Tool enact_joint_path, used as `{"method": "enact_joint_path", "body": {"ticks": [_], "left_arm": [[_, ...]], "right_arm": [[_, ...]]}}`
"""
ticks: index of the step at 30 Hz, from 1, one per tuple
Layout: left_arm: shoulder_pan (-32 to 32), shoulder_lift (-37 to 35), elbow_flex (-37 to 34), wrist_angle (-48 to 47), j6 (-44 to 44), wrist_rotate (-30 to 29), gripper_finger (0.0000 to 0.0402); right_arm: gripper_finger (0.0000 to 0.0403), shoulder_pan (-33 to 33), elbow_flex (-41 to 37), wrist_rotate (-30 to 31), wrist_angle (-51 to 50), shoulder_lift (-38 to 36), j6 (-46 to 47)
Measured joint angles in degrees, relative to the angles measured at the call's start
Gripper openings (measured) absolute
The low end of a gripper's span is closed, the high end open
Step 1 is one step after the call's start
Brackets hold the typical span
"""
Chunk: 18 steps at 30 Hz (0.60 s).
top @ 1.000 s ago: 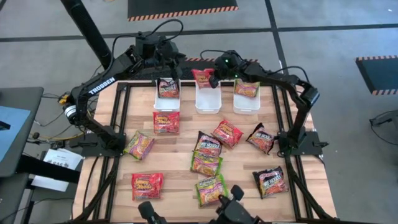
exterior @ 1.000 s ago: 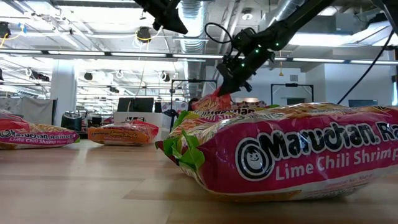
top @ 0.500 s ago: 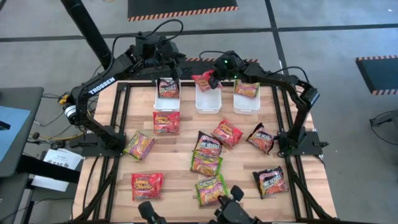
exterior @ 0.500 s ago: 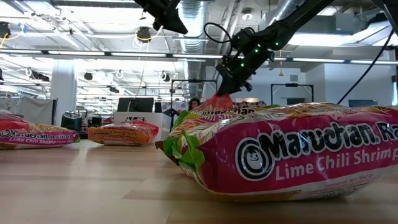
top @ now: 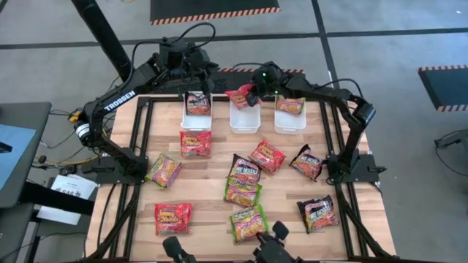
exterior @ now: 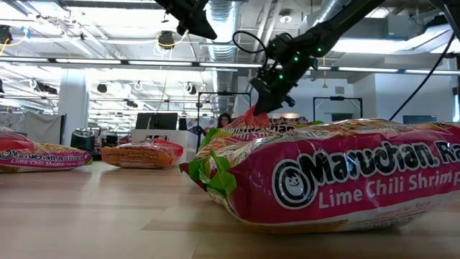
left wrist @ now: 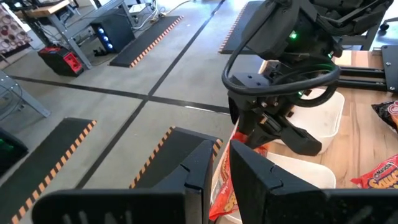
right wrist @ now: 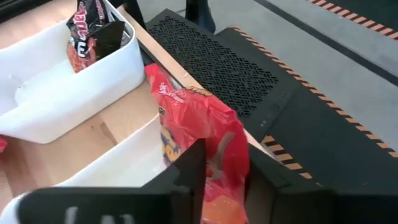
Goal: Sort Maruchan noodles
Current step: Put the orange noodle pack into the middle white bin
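Three white bins stand along the table's far edge: left (top: 196,117), middle (top: 244,119), right (top: 290,120). My left gripper (top: 196,92) hangs empty, nearly shut, above the left bin. My right gripper (top: 251,93) hangs over the middle bin's far end, its fingers parted. A red packet (top: 238,95) stands between them, its lower part hidden behind the fingers in the right wrist view (right wrist: 205,137). An orange packet (top: 290,104) lies in the right bin. Several more packets lie flat on the wooden table (top: 190,175). My left gripper has nothing between its two fingers, coming slanting down from the near side. A dark maroon noodle packet lies in the left bin (right wrist: 93,31). My right gripper has the red packet's near end (right wrist: 217,168) between its parted fingers; whether they touch it, I cannot tell.
Red (top: 196,142), green-edged (top: 247,223) and dark (top: 317,213) packets are scattered over the table's middle and near half. A large pink packet (exterior: 338,180) fills the low view's front. Black frame rails (top: 139,146) line the table's sides.
My right gripper has tipped a little over the middle bin. The red packet in it has swung round, so that its free end now points more toward the left bin.
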Motion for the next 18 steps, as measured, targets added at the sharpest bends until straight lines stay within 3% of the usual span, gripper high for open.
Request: {"method": "enact_joint_path", "body": {"ticks": [7,18], "left_arm": [[0.0,0.0,0.0,0.0,-0.1,0.0,0.0045],[0.0,0.0,0.0,0.0,-0.9,0.0,0.0045]], "right_arm": [[0.0012,1.6,0.0,1.8,-0.1,0.0,5.0],[0.0005,4.7,0.0,11.8,2.2,0.0,12.7]]}}
